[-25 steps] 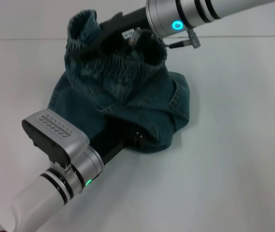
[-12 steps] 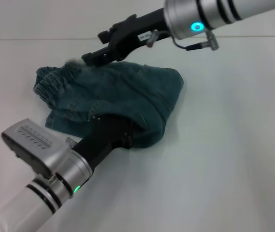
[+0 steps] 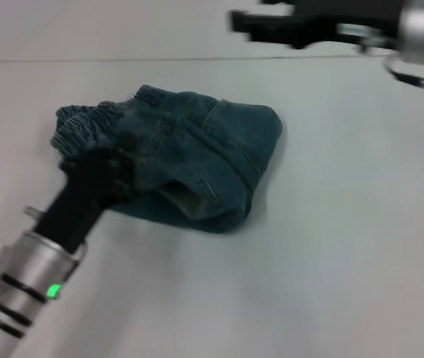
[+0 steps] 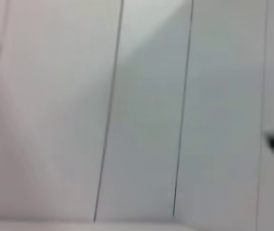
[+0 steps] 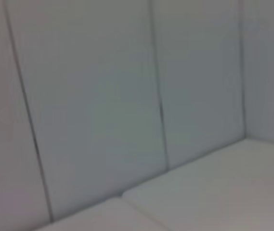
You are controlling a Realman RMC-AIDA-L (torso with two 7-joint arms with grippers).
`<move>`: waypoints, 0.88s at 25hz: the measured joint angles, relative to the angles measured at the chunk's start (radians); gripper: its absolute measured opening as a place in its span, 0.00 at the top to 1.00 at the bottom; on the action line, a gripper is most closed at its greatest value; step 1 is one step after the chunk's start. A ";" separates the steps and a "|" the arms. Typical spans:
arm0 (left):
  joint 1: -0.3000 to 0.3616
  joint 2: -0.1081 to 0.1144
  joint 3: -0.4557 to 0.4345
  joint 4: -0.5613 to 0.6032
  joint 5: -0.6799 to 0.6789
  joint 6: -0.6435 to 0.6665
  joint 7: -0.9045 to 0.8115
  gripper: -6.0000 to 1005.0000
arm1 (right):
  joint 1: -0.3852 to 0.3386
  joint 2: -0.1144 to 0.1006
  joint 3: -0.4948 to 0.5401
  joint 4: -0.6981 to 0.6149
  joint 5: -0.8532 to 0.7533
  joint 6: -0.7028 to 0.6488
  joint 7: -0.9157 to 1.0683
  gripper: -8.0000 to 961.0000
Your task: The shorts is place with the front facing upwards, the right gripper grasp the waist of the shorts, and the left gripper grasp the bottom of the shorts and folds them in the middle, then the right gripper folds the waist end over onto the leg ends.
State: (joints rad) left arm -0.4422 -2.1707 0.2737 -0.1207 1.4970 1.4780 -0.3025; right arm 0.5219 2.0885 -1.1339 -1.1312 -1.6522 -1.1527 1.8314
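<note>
**Pincers and folded shorts: position report**

Left pincer, black and two-fingered on a silver-grey cylindrical wrist with a green light, lies low against the near-left side of the garment, its tip at the denim beside the waistband; whether its fingers are parted or closed cannot be told. Right pincer, black, two-fingered, on a silver-grey arm, hangs high at the far edge of the head view, well apart from the cloth, fingers appearing widely parted with nothing between them.

Blue-green denim shorts lie bunched in a folded bundle on the pale grey tabletop. Gathered elastic waist sits on the left end. A stitched hem fold shows on the near side. Both wrist views show mostly pale panelled walls.
</note>
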 joint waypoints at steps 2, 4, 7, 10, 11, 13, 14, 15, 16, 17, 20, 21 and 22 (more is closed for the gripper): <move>0.017 0.000 0.013 0.058 0.002 0.043 -0.072 0.98 | -0.059 -0.001 0.045 0.022 0.061 -0.043 -0.064 0.14; 0.040 0.001 0.053 0.151 0.015 0.096 -0.203 0.97 | -0.105 -0.002 0.099 0.048 0.078 -0.111 -0.110 0.14; 0.062 0.003 0.134 0.326 0.074 0.134 -0.439 0.97 | -0.148 -0.003 0.148 0.101 0.053 -0.214 -0.179 0.15; 0.082 0.002 0.206 0.507 0.150 0.117 -0.660 0.96 | -0.169 -0.003 0.155 0.142 -0.012 -0.302 -0.231 0.14; 0.086 0.001 0.224 0.548 0.170 0.110 -0.699 0.96 | -0.175 0.001 0.151 0.168 -0.054 -0.344 -0.261 0.14; 0.094 0.002 0.265 0.627 0.220 0.090 -0.782 0.95 | -0.177 0.003 0.148 0.183 -0.072 -0.357 -0.275 0.14; 0.096 0.002 0.274 0.643 0.233 0.081 -0.797 0.92 | -0.178 0.005 0.147 0.199 -0.086 -0.366 -0.284 0.14; 0.097 0.002 0.281 0.657 0.243 0.072 -0.807 0.89 | -0.179 0.005 0.146 0.212 -0.094 -0.366 -0.287 0.14; 0.099 0.002 0.287 0.668 0.255 0.058 -0.812 0.86 | -0.179 0.005 0.146 0.227 -0.098 -0.364 -0.290 0.14; 0.100 0.002 0.290 0.673 0.263 0.046 -0.813 0.83 | -0.179 0.005 0.148 0.241 -0.100 -0.361 -0.292 0.14; 0.098 0.002 0.298 0.681 0.285 0.005 -0.816 0.72 | -0.180 0.005 0.153 0.266 -0.099 -0.350 -0.298 0.14; 0.098 0.002 0.301 0.681 0.287 -0.002 -0.816 0.68 | -0.180 0.005 0.153 0.269 -0.099 -0.347 -0.298 0.13; 0.098 0.002 0.303 0.683 0.288 -0.004 -0.817 0.63 | -0.181 0.005 0.153 0.272 -0.099 -0.343 -0.298 0.13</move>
State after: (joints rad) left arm -0.3445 -2.1690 0.5765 0.5619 1.7845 1.4741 -1.1191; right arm 0.3412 2.0939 -0.9805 -0.8597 -1.7512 -1.4953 1.5331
